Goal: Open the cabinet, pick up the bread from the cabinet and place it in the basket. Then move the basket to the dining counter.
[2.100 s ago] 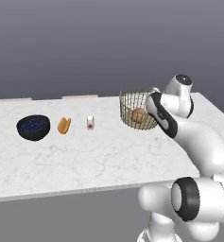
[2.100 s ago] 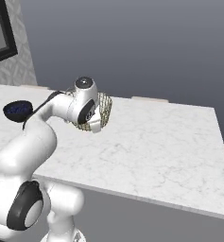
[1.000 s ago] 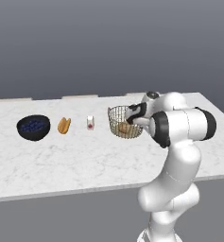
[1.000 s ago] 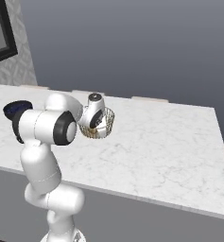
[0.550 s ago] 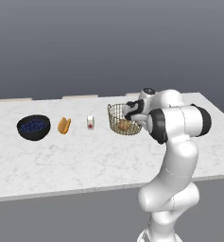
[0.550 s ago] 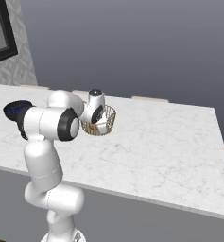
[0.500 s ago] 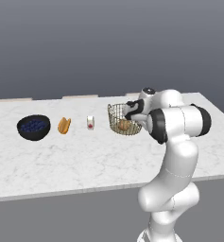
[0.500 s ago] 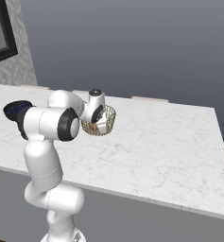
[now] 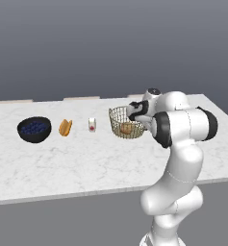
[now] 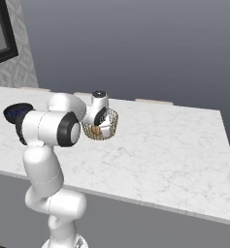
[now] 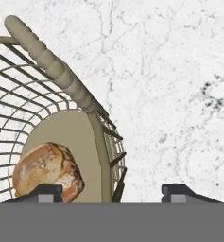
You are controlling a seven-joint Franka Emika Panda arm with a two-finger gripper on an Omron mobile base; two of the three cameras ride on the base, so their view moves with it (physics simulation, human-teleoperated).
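Straddling the basket's (image 11: 61,123) rim, my pincer (image 11: 106,190) stands with its tips well apart: one dark tip (image 11: 45,189) sits inside the wire wall, just over the bread (image 11: 47,170), the other outside over bare marble. Neither tip visibly presses the rim, so I cannot tell whether they touch it.

From my hand's camera the basket is cut off at 9 o'clock and at the bottom; I see just part of its tan base and thick rolled rim. The bread lies on that base, its lower edge hidden behind my inner tip.

From the left base camera the basket (image 9: 122,122) rests on the white marble desk (image 9: 77,163), with my wrist covering its side at 3 o'clock; the bread (image 9: 126,128) shows through the mesh. At 9 o'clock from it stand a small pale jar (image 9: 92,125), a long bun (image 9: 65,127) and a dark bowl of blueberries (image 9: 34,129); the jar's label is too small to read.

From the right base camera my hand hides part of the basket (image 10: 109,127).
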